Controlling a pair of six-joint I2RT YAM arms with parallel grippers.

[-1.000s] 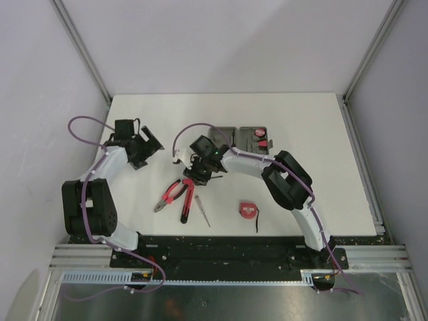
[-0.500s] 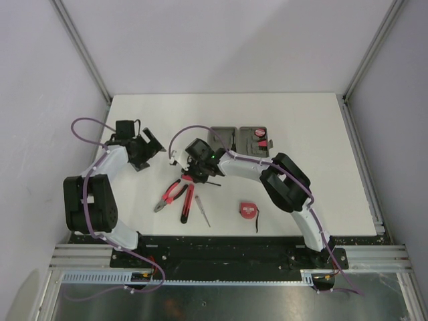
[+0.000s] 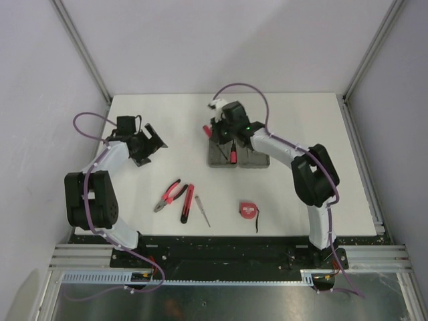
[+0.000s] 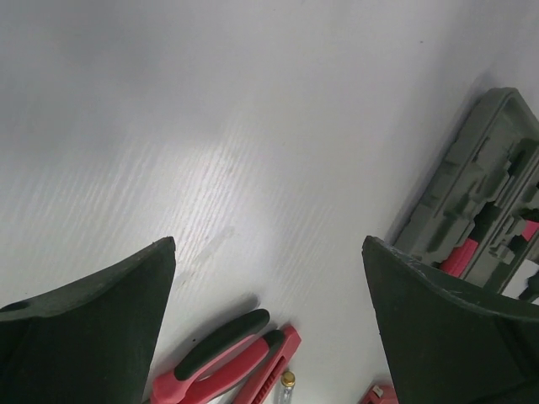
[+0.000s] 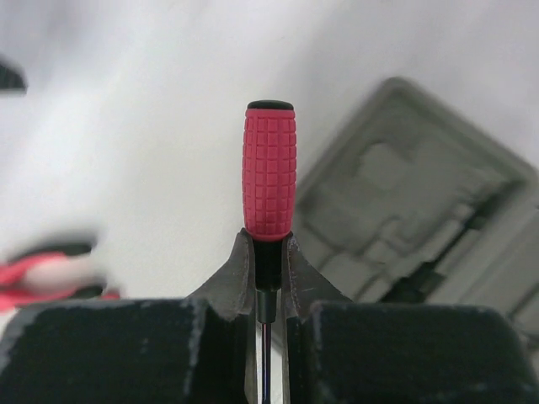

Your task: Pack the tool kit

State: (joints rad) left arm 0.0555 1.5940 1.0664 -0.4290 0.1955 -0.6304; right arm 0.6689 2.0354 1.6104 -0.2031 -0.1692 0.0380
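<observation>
Right end effector (image 5: 268, 250), one screwdriver (image 5: 269, 168), now above case (image 5: 396, 194)

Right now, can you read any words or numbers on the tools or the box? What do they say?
No words or numbers can be read.
On the tape measure: any label is too small to read.
On the screwdriver: only little squares on the handle, no letters.
On the case: plain grey, nothing written.

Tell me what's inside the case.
The case holds grey moulded recesses, and the ones in view are mostly empty. The right gripper, shut on a screwdriver, and its arm hang over the case, covering much of its far part in the top view.
</observation>
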